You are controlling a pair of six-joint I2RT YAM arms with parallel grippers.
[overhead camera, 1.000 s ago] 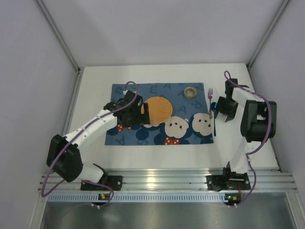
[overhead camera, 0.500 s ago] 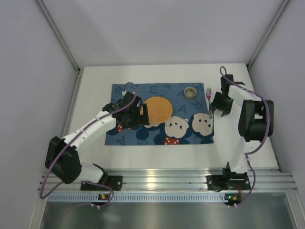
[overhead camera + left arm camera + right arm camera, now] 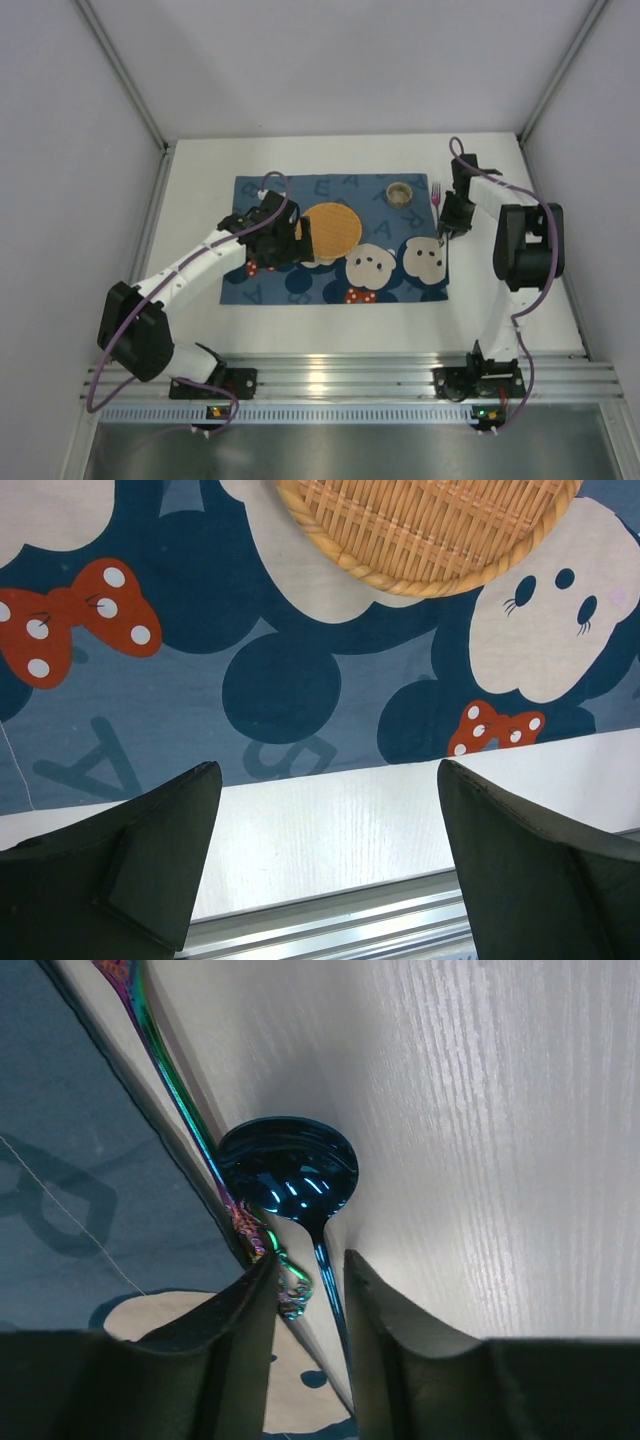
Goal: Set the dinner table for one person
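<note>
On the white dinner table [image 3: 200, 200] lies a blue placemat [image 3: 270, 285] bearing a woven round plate [image 3: 330, 228] and a small cup [image 3: 401, 191]. A rainbow-tinted fork [image 3: 170, 1080] lies along the mat's right edge, next to a dark blue spoon [image 3: 288, 1170] on the bare table [image 3: 500, 1110]. My right gripper [image 3: 310, 1258] hangs low over both, its jaws narrow but apart. The spoon's thin handle runs between them, and the fork's curled end touches the left finger. My left gripper [image 3: 325, 770] stands wide open and empty over the mat's near edge, just left of the plate [image 3: 420, 530].
The fork's tines [image 3: 437, 192] show beyond the right gripper [image 3: 446, 225] in the top view. White walls close in the table at the back and sides. An aluminium rail [image 3: 350, 375] runs along the near edge, also seen below the left fingers [image 3: 160, 870].
The right gripper has moved left toward the mat's right edge and its jaws have narrowed around the spoon's handle. The left arm has hardly moved.
</note>
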